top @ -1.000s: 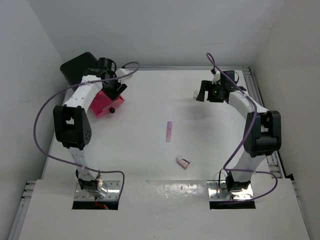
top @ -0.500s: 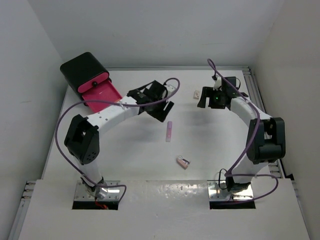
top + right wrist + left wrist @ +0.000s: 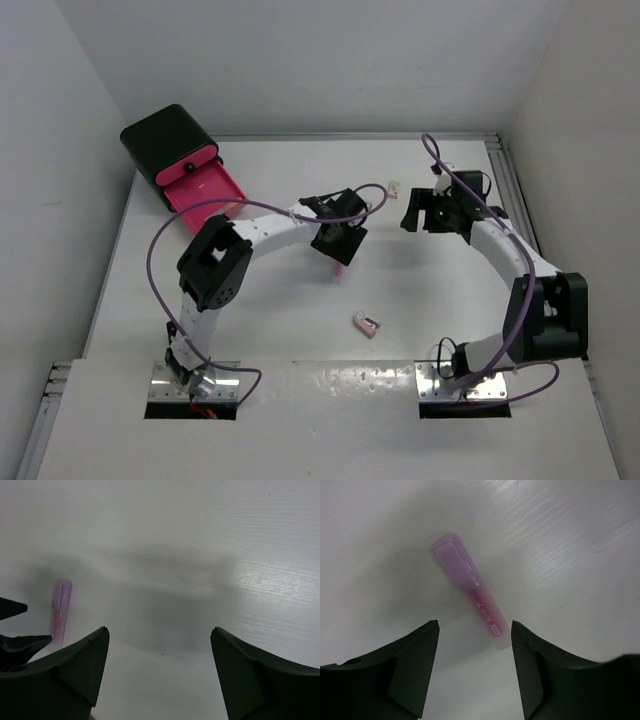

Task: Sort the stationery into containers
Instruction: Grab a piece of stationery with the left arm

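A lilac marker [image 3: 470, 592] lies flat on the white table. My left gripper [image 3: 475, 625] is open just above it, and the marker's near end sits between the fingertips, untouched. In the top view the left gripper [image 3: 340, 245] covers most of the marker [image 3: 338, 270]. My right gripper [image 3: 425, 215] is open and empty over bare table at the right; its wrist view shows the gripper [image 3: 157, 630] with the marker [image 3: 59, 607] far to the left. The black cabinet [image 3: 165, 138] stands at the far left with one pink drawer [image 3: 205, 192] pulled open.
A small pinkish eraser-like block [image 3: 367, 324] lies near the table's front middle. A small white item [image 3: 394, 186] lies at the back, left of the right gripper. The left arm's purple cable loops over the table's left half. White walls enclose the table.
My left arm has swung from the pink drawer across to the middle and now hovers over the lilac marker. The drawer stays open. My right gripper has shifted slightly right and nearer.
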Robot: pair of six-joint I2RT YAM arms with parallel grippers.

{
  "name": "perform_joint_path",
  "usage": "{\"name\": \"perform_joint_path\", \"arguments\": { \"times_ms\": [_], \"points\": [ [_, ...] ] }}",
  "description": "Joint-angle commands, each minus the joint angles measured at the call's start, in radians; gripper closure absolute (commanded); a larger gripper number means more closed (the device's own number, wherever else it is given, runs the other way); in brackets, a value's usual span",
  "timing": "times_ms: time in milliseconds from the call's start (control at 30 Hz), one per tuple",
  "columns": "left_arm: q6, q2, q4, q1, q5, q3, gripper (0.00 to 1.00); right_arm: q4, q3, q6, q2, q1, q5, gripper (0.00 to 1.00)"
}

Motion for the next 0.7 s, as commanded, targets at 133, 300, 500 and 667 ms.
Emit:
{"name": "perform_joint_path", "arguments": {
  "times_ms": [133,300,500,667],
  "points": [
    [-0.037,0.018,0.017,-0.019,-0.040,0.019,0.36,0.044,-0.017,0.003,-0.046,-0.008,-0.012,0.19],
    [-0.031,0.062,0.018,-0.032,-0.043,0.031,0.37,0.044,-0.008,0.007,-0.034,-0.019,-0.021,0.19],
    [-0.033,0.081,0.017,-0.032,-0.056,0.035,0.40,0.047,-0.001,0.018,-0.023,-0.028,-0.031,0.19],
    [-0.014,0.064,0.015,-0.027,-0.066,0.001,0.55,0.055,0.002,0.030,-0.014,-0.028,-0.037,0.19]
  ]
}}
